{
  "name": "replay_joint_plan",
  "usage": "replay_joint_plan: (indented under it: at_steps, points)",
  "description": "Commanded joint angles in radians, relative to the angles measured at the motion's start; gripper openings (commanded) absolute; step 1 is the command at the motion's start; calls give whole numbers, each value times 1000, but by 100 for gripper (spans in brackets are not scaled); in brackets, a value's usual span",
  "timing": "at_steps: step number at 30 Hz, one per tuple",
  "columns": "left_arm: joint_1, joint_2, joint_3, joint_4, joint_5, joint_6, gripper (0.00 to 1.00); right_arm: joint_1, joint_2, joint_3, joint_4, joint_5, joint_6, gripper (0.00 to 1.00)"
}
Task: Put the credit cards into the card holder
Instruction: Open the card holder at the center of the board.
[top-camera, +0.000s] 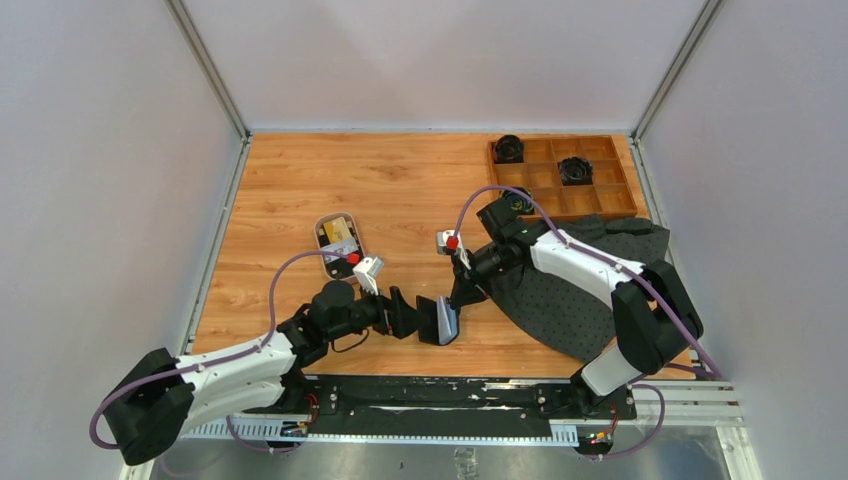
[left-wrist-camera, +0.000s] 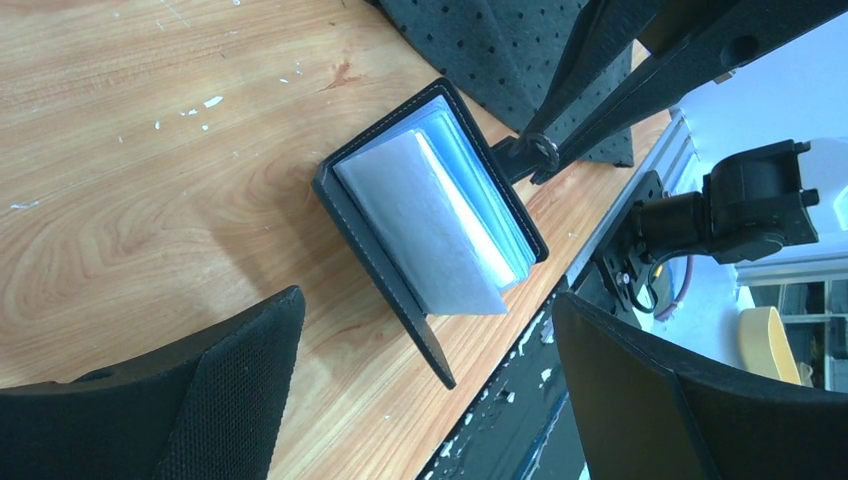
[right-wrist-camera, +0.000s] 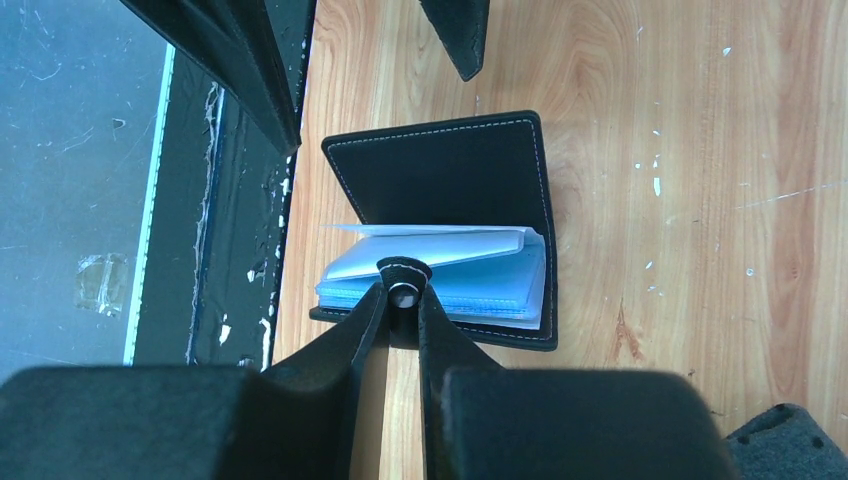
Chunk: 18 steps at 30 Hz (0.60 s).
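Observation:
The black card holder (left-wrist-camera: 372, 195) stands open on its edge near the table's front edge, its pale blue-grey sleeves (right-wrist-camera: 440, 270) fanned out. My right gripper (right-wrist-camera: 403, 292) is shut on its snap tab (left-wrist-camera: 541, 150) and holds it up. My left gripper (left-wrist-camera: 428, 305) is open, and the free edge of the holder's cover lies between its fingers (left-wrist-camera: 235, 385) without touching them. From above, the left gripper (top-camera: 420, 318) and the right gripper (top-camera: 462, 297) flank the card holder (top-camera: 441, 322). A gold credit card (top-camera: 338, 231) lies in the oval tray (top-camera: 322, 262), left of centre.
A wooden compartment box (top-camera: 600, 203) with dark round things in it stands at the back right. A dark dotted cloth (top-camera: 570, 305) lies under the right arm. The black metal rail (right-wrist-camera: 235, 260) of the table's front edge runs close beside the card holder.

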Motion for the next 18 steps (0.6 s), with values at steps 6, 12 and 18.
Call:
replay_joint_plan:
  at_steps: [6,12,18]
  points:
    - [-6,39,27,5,-19,7,100,-18,12,23,-30,-31,-15,2]
    - [-6,76,26,5,-49,-12,98,-19,14,23,-32,-31,-14,2]
    - [-6,163,40,7,-69,-25,73,-20,18,24,-32,-33,-13,2]
